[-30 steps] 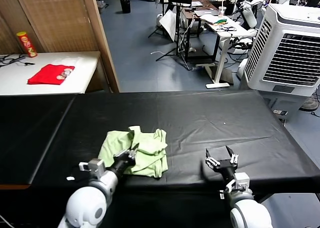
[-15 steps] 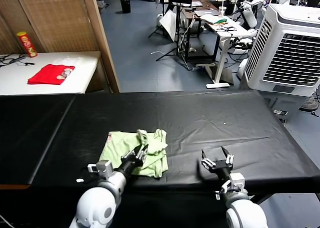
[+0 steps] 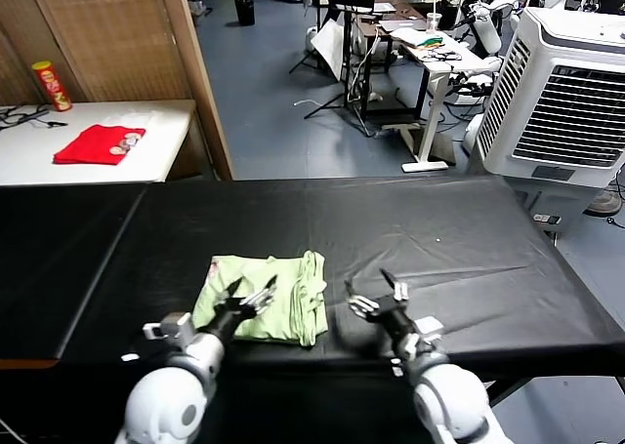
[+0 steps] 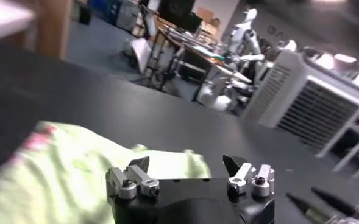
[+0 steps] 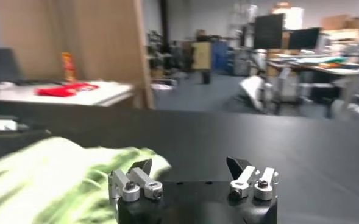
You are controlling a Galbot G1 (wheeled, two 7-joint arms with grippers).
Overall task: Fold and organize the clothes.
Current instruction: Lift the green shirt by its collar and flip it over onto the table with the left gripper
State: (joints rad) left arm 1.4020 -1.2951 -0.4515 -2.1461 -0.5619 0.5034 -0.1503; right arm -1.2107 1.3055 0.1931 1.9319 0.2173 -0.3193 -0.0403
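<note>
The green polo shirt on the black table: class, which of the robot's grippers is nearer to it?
Left. The left gripper hangs open over the near edge of the green polo shirt; the right gripper, also open, sits beside the shirt over bare black table.

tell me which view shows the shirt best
The head view: the whole shirt lies folded on the black table. The left wrist view shows only a blurred part of it, and the right wrist view only one blurred edge.

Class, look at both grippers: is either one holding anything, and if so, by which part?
Nothing is held. The left gripper stands open over the near edge of the green polo shirt; the right gripper is open above the black table beside it.
</note>
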